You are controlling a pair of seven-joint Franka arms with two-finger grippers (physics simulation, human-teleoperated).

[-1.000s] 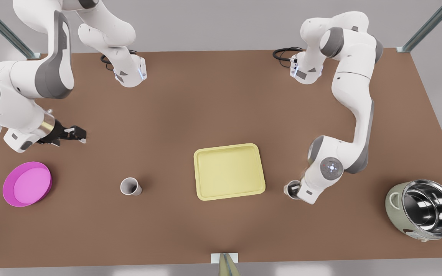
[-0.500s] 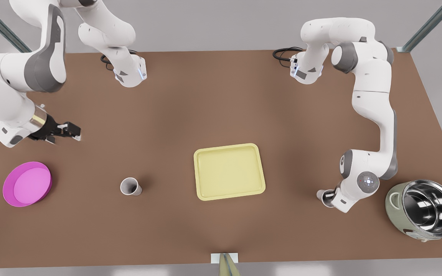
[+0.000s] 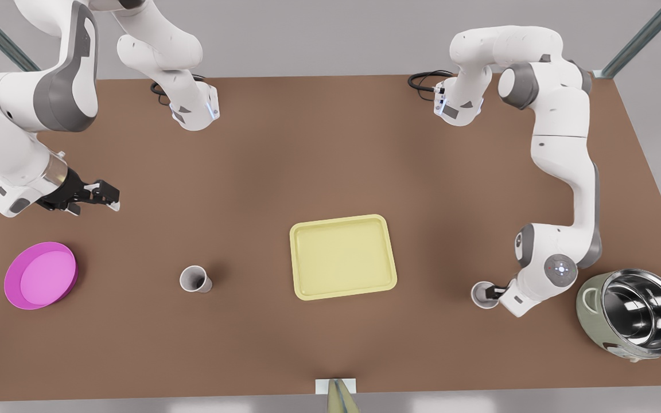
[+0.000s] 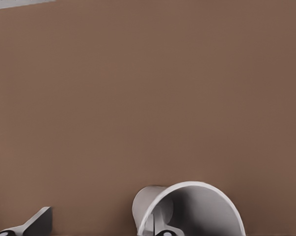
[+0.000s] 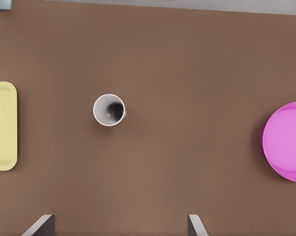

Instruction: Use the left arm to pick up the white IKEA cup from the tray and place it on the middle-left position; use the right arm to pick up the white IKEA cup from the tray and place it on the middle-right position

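The pale yellow tray (image 3: pixel 342 257) lies bare at the table's middle; its end shows as tray (image 5: pixel 1 125) in the right wrist view. One white cup (image 3: pixel 195 279) stands upright on the brown top toward the front view's left, also seen as cup (image 5: pixel 109 109). My right gripper (image 3: pixel 109 195) hovers open well behind it, fingers spread wide around gripper (image 5: pixel 118 221). A second white cup (image 3: pixel 483 294) stands at the front view's right. My left gripper (image 3: pixel 497 291) is at its rim: in the left wrist view one finger sits inside the cup (image 4: pixel 197 206), the other finger (image 4: pixel 37 223) stands well clear, gripper (image 4: pixel 99 228) open.
A round magenta dish (image 3: pixel 41 275) lies near the table's edge on the front view's left, seen as dish (image 5: pixel 287 140). A steel-lined pot (image 3: pixel 634 315) stands just beyond the left arm's wrist on the front view's right. Both arm bases are at the far edge.
The left arm carried its cup from beside the tray toward the front view's right; the cup now stands level. The right gripper drew back slightly toward the front view's left.
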